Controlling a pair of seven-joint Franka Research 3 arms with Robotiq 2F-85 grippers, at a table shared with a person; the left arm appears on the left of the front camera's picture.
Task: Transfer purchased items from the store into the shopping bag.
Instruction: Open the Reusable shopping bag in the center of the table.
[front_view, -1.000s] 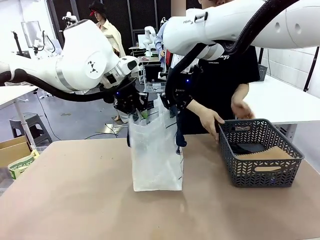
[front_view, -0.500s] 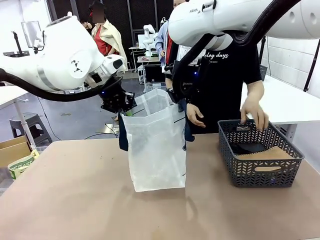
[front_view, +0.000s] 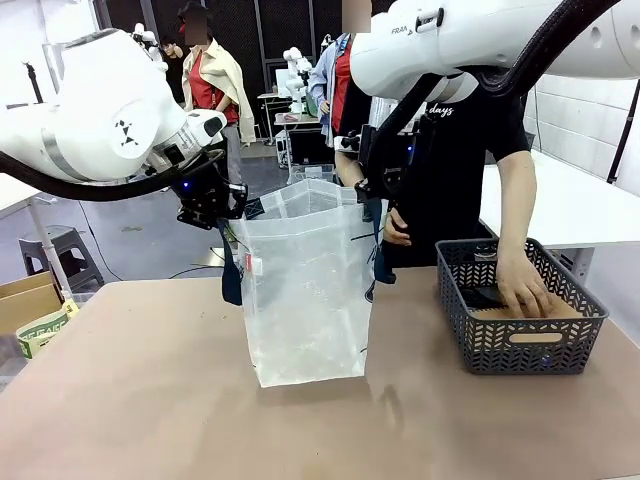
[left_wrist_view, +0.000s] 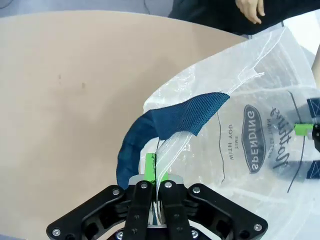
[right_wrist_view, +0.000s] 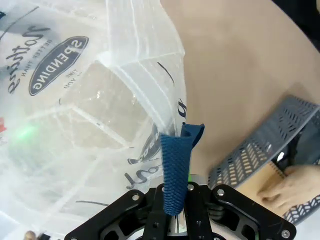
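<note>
The shopping bag (front_view: 305, 300), translucent white plastic with navy handles, stands upright mid-table with its mouth held wide. My left gripper (front_view: 228, 205) is shut on the bag's left rim; the left wrist view shows its green pads (left_wrist_view: 150, 165) pinching the plastic beside a navy strap (left_wrist_view: 165, 120). Across the mouth, my right gripper (front_view: 372, 190) is shut on the right rim. In the right wrist view a navy strap (right_wrist_view: 176, 170) hangs over its fingers. The person's hand (front_view: 522, 285) reaches into the dark grey basket (front_view: 520, 325), which holds a brown flat item (front_view: 555, 308) and a dark item.
The grey mesh basket stands at the table's right, close to the bag. A cardboard box with a green-printed item (front_view: 40, 325) sits off the table's left edge. The tan tabletop (front_view: 150, 400) in front of the bag is bare.
Both grippers moved apart and up, pulling the bag's mouth from narrow to wide open. The person's hand went from the basket rim down into the basket.
</note>
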